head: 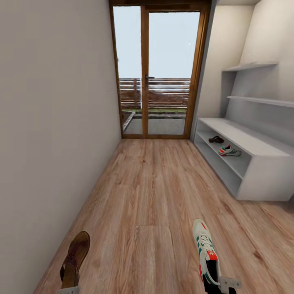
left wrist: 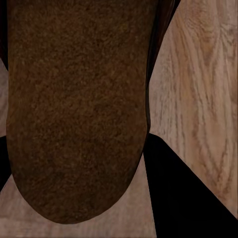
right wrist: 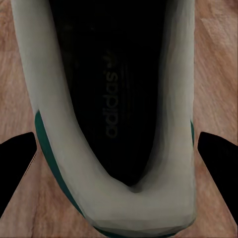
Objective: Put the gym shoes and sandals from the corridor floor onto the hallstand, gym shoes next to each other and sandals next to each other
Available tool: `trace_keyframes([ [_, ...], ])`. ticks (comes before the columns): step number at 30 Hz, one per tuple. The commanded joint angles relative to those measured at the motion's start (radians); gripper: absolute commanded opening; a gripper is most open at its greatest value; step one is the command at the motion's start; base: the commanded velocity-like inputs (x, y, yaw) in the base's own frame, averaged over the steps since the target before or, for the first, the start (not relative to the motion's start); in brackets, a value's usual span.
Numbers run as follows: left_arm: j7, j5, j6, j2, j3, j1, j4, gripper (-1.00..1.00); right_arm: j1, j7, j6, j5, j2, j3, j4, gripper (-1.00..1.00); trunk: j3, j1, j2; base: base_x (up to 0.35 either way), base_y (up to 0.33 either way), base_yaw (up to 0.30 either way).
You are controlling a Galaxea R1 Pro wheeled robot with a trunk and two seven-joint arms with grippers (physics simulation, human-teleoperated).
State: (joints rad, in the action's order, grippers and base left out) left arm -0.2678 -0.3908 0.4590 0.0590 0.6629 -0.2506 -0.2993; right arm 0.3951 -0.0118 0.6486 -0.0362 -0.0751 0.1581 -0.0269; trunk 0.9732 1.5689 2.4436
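Observation:
In the head view, my left gripper (head: 67,290) at the lower edge is shut on a dark-brown sandal (head: 75,258), held toe-forward above the corridor floor (head: 147,192). The left wrist view has that sandal (left wrist: 79,109) between dark fingers (left wrist: 183,198). My right gripper (head: 221,285) is shut on the heel of a white gym shoe (head: 205,247) with green stripes. Its dark inside (right wrist: 109,99) lies between the fingers (right wrist: 15,163) in the right wrist view. The pale-grey hallstand (head: 241,136) stands ahead on the right. A second sandal (head: 216,139) and a second gym shoe (head: 228,151) rest apart on its upper open shelf.
A wooden-framed glass door (head: 159,73) closes the corridor's far end. A plain wall (head: 53,122) runs along the left. Two floating shelves (head: 255,65) (head: 261,100) hang above the hallstand. Wood flooring stretches between me and the rack.

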Motion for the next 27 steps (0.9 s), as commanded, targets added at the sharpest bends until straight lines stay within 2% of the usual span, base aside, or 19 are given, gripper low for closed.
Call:
trace_keyframes([
  [1,-0.007,-0.007,0.003,0.000,0.009,-0.001,0.000,-1.00,0.001,-0.002,0.003,-0.004,0.000,0.006,0.001,-1.00,0.001,0.000,0.000,0.338,0.000,0.000],
  [27,-0.007,-0.007,0.003,-0.001,0.009,-0.001,0.000,-1.00,0.001,-0.002,0.003,-0.005,0.000,0.006,0.001,-1.00,0.001,0.000,0.000,0.338,0.000,0.000],
])
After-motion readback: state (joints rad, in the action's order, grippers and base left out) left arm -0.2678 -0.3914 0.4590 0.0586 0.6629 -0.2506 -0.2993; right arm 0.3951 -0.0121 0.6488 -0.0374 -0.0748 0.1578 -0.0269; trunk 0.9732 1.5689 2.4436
